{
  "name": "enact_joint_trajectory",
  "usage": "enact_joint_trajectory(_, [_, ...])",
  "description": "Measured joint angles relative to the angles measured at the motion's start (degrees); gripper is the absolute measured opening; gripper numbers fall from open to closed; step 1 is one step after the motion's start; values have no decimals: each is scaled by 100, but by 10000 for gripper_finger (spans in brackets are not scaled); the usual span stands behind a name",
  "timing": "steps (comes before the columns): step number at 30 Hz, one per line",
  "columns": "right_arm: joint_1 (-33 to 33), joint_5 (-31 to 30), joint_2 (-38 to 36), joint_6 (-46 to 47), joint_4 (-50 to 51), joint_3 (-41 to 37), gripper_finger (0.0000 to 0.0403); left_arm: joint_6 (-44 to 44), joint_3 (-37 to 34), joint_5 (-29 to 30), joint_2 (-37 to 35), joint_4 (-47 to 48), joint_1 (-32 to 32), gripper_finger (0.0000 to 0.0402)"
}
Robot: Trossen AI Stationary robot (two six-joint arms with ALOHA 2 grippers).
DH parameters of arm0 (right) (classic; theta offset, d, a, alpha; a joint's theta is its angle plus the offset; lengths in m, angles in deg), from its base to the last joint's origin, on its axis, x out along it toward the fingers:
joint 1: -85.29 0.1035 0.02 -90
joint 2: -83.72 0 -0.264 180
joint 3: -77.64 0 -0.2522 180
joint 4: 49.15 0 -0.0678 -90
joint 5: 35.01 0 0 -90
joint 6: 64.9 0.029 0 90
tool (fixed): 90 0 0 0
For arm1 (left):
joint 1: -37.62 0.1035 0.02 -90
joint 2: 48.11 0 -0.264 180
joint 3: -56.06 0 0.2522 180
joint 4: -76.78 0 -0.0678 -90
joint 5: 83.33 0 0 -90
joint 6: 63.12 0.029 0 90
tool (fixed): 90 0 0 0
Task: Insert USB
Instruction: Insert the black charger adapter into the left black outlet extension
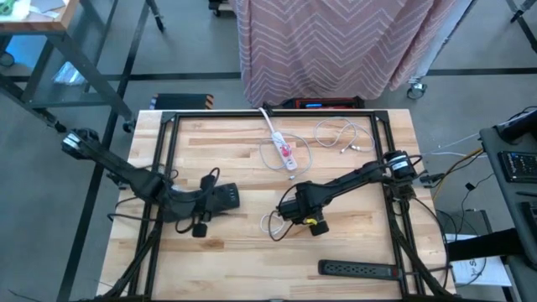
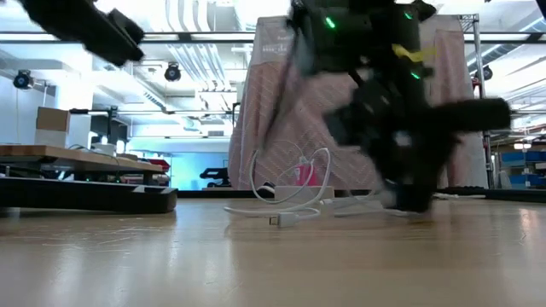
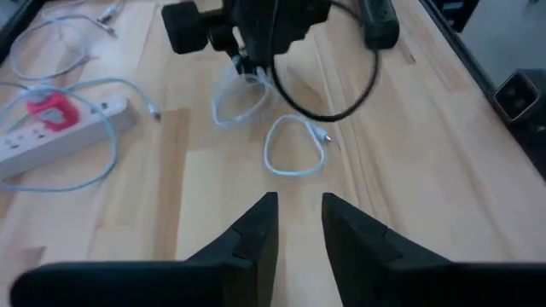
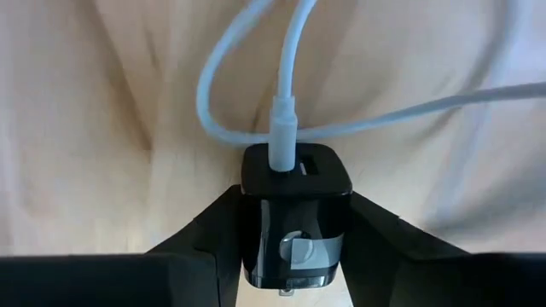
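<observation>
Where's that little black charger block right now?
The black charger block sits between the right tool's fingers near the table's middle, white cable plugged into it, with the black power strip nearer the front edge.

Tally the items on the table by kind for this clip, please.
Power strips: 2, white power strip and black power strip
Cables: 3, two loose white cables and white USB cable plugged into the charger
Chargers: 1, black USB charger block
Total: 6

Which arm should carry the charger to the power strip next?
Right: its fingers flank the black USB charger block with the white cable plugged in. The left gripper holds nothing.
</observation>
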Motion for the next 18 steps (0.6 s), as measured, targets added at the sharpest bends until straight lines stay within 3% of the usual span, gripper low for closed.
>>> enact_joint_trajectory(6, [-30,-106,-67,-246,-790,582,133,-141,715,4,-500,1264,-106,46])
enact_joint_trajectory(10, [-55,92,-69,-359,-2144,533,133,-36,817,19,-1006,1203,-382,25])
enact_joint_trajectory(15, [-171,690,184,-486,-4933,344,133,342,723,114,-1471,750,-559,4])
enact_joint_trajectory(18, [-367,747,666,-393,-7049,396,133,622,653,116,-1617,560,-557,2])
